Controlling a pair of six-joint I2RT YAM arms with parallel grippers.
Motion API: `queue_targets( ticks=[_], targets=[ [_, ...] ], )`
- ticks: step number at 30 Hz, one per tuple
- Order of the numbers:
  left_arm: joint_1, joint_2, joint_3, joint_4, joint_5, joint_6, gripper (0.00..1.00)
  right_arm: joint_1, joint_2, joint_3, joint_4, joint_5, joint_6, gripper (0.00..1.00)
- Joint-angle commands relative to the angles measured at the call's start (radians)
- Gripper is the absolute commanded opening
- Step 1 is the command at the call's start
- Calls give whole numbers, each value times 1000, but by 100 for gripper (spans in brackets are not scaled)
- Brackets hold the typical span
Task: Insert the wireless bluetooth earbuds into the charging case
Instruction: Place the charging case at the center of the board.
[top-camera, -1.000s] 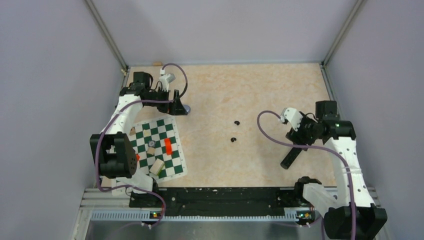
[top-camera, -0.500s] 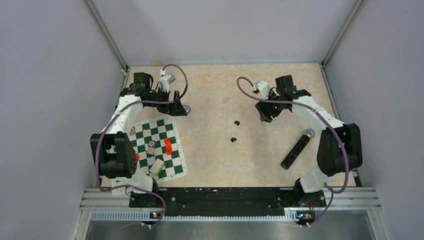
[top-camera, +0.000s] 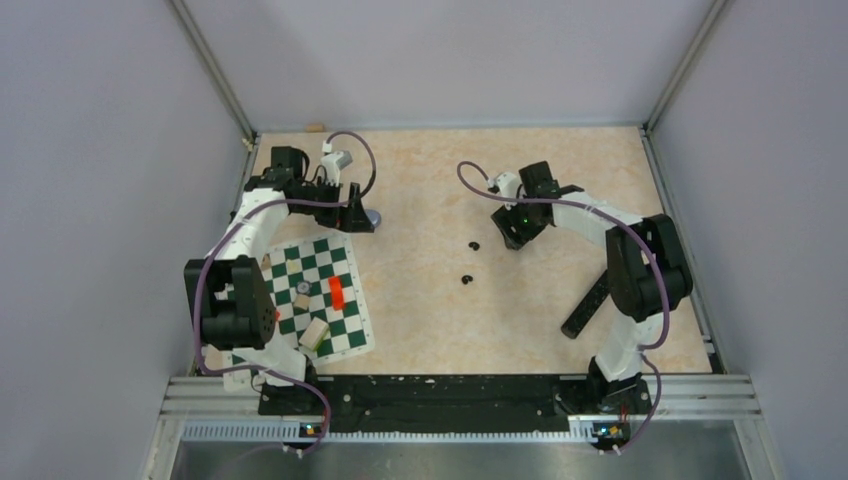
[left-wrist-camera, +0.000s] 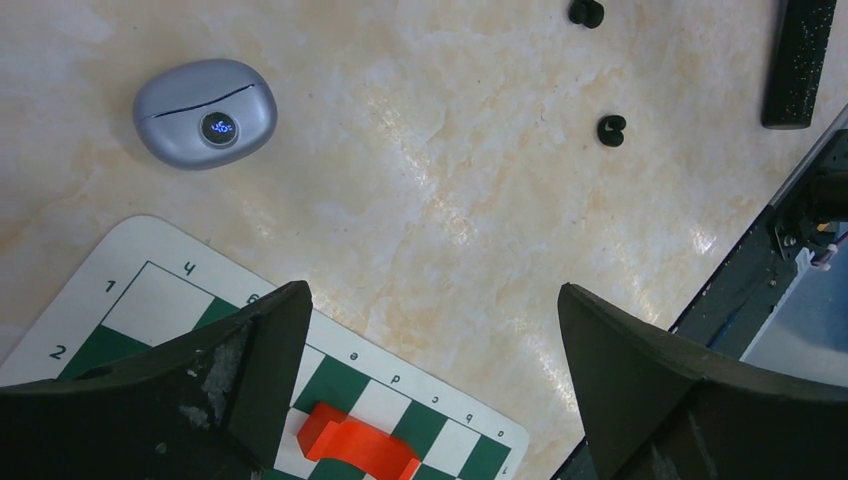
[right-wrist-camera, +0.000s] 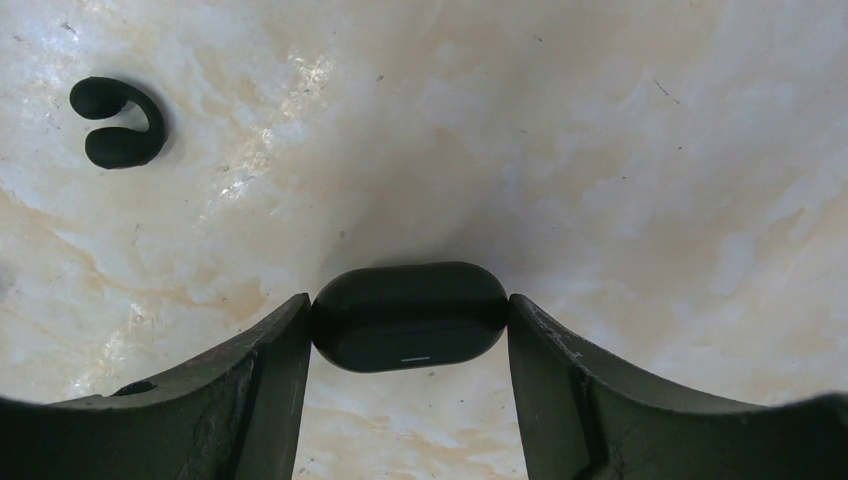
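- A lavender-grey oval case lies on the table (top-camera: 440, 180) in the upper left of the left wrist view. Its lid is shut, so you cannot see what it contains.
- A round window on that case's face shows blue lit characters, too small to read with certainty.
- Your left gripper (left-wrist-camera: 432, 310) hangs above the table beside this case with its jaws spread wide and nothing between them.
- Your right gripper (right-wrist-camera: 408, 315) is clamped on your black pill-shaped charging case (right-wrist-camera: 408, 318), one finger at each end. This case is also shut, with a short pale line on its front face and its contents unseen.
- Two black C-shaped pieces (top-camera: 474, 245) (top-camera: 466, 279) lie at mid-table, apart from both cases. One (right-wrist-camera: 118, 122) appears in the upper left of the right wrist view.
- The chessboard mat (left-wrist-camera: 150, 300) carries the edge numerals 1, 2 and 4 and the letters a to e. An orange piece (left-wrist-camera: 355, 440) rests on it.
- A long black cylinder (top-camera: 587, 305) lies on the table at the right.
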Motion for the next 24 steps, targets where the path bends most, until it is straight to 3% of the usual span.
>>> queue_targets(
  ticks=[1,5,14,16,21,24],
  targets=[
    [-2,-31,-16,41,-4,9,99,7,-26,11,18,-9,30,59],
    [-2,-48,-28,46,-11,10,99,-4,-44,17,-24,-96,29,70],
    [0,-44,-36,50,-1,14,99,-48,-16,51,-175,-284,6,77],
    [0,-44,-37,50,-1,14,99,-51,-10,68,-236,-356,-26,82],
    [0,-44,-36,49,-1,14,99,-52,-22,99,-379,-562,-142,83],
    [0,-44,-39,50,-2,15,99,-52,-47,113,-426,-601,-207,80]
  ],
)
